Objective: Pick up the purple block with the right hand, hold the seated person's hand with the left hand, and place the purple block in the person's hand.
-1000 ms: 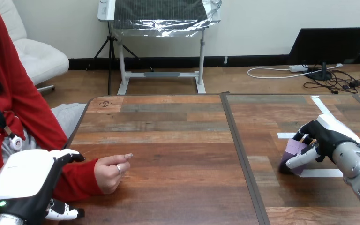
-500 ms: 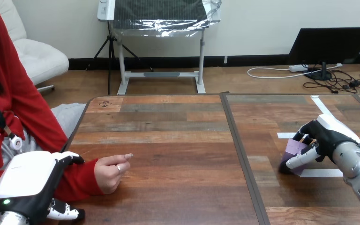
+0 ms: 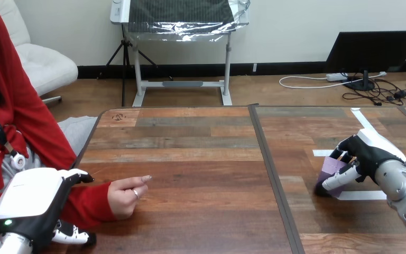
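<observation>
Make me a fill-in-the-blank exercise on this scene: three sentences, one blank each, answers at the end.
The right hand is curled round the purple block at the view's ____ side. The left hand is next to a sleeve coloured ____. The person's hand rests on the table, much nearer the robot's ____ hand.
Missing words: right; red; left.
</observation>
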Robot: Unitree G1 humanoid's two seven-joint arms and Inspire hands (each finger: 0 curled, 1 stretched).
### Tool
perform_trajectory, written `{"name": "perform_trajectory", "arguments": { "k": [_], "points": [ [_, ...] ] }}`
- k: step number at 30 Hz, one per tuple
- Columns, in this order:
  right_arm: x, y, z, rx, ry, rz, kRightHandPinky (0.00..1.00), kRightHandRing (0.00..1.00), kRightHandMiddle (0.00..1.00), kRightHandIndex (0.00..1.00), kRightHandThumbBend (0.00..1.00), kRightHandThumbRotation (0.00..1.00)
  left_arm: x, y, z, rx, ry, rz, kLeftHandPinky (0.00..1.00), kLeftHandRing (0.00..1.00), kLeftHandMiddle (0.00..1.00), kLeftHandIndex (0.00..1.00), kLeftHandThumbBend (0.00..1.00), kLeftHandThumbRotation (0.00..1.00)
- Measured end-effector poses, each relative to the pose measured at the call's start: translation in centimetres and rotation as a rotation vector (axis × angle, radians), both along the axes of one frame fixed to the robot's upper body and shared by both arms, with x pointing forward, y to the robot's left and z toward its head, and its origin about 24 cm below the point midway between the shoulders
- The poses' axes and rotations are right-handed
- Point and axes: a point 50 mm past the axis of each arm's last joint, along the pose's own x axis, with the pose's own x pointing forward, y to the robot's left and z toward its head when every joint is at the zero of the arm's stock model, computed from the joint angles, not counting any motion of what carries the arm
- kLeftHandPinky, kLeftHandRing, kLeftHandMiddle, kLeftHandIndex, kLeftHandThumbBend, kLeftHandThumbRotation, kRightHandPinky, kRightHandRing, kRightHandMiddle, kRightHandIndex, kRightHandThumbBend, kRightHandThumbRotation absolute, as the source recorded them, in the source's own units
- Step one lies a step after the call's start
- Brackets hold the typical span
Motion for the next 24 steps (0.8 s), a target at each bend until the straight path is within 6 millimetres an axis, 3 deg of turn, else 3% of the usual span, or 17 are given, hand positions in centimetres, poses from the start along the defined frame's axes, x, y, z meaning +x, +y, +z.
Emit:
{"name": "perform_trajectory", "arguments": {
  "k": [24],
  "points": [
    [0.0, 0.0, 0.0, 0.000, -0.005, 0.002, 0.47, 0.50, 0.53, 0.54, 0.75, 0.00, 1.0, 0.2, -0.2, 0.010, -0.004, 0.007, 0.75, 0.77, 0.77, 0.75, 1.00, 0.19]
  ]
}}
